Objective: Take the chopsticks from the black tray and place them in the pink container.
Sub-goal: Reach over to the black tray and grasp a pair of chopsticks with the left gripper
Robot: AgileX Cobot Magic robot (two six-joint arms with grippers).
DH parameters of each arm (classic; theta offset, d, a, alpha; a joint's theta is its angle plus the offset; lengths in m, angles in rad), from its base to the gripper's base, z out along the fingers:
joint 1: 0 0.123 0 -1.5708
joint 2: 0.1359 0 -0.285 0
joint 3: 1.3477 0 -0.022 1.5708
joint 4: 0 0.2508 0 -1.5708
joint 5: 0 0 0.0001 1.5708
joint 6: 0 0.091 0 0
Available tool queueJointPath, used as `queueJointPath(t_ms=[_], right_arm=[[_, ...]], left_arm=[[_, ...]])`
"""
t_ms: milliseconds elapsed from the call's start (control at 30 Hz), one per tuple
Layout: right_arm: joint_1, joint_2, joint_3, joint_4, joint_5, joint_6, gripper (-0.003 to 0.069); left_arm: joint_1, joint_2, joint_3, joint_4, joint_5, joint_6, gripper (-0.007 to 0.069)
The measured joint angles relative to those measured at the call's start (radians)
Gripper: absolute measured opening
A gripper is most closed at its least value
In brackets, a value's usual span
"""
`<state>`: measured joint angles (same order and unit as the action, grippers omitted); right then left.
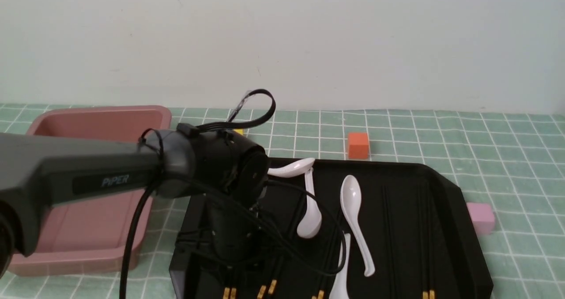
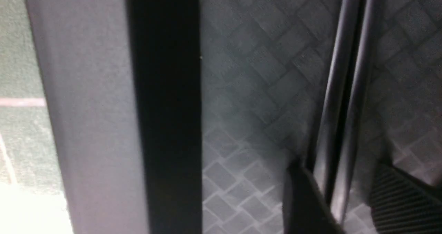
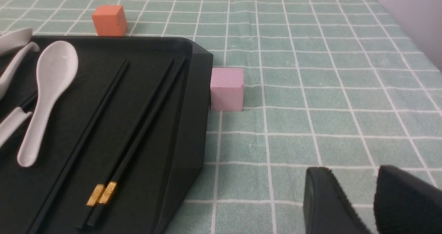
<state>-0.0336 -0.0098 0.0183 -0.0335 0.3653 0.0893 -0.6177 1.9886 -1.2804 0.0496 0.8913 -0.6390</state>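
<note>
The black tray (image 1: 441,210) holds several pairs of black chopsticks (image 1: 426,246) with gold bands toward me. My left arm (image 1: 220,166) reaches down into the tray's left part and hides its own gripper in the front view. In the left wrist view my left gripper (image 2: 340,168) is open just above the tray floor (image 2: 259,89). One chopstick pair (image 2: 342,106) runs between its fingers (image 2: 304,199), close to one of them. The pink container (image 1: 75,263) stands left of the tray. My right gripper (image 3: 354,171) hangs open and empty over the cloth, right of the tray (image 3: 193,89).
White soup spoons (image 1: 353,219) lie in the tray's middle. An orange cube (image 1: 358,145) sits behind the tray and a small pink cube (image 1: 480,217) at its right edge. A yellow block (image 1: 238,132) shows behind my left wrist. A pale wall bounds the checked green cloth.
</note>
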Motion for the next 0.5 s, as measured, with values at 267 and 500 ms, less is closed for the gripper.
queueJointPath(t_ms=[267, 500], right_arm=[[0.0, 0.0, 0.0, 0.0, 0.0, 0.0, 0.024], [0.0, 0.0, 0.0, 0.0, 0.0, 0.0, 0.024]], left_arm=[[0.0, 0.003, -0.01, -0.017, 0.007, -0.004, 0.0118], [0.004, -0.16, 0.014, 0.007, 0.092, -0.005, 0.0121]])
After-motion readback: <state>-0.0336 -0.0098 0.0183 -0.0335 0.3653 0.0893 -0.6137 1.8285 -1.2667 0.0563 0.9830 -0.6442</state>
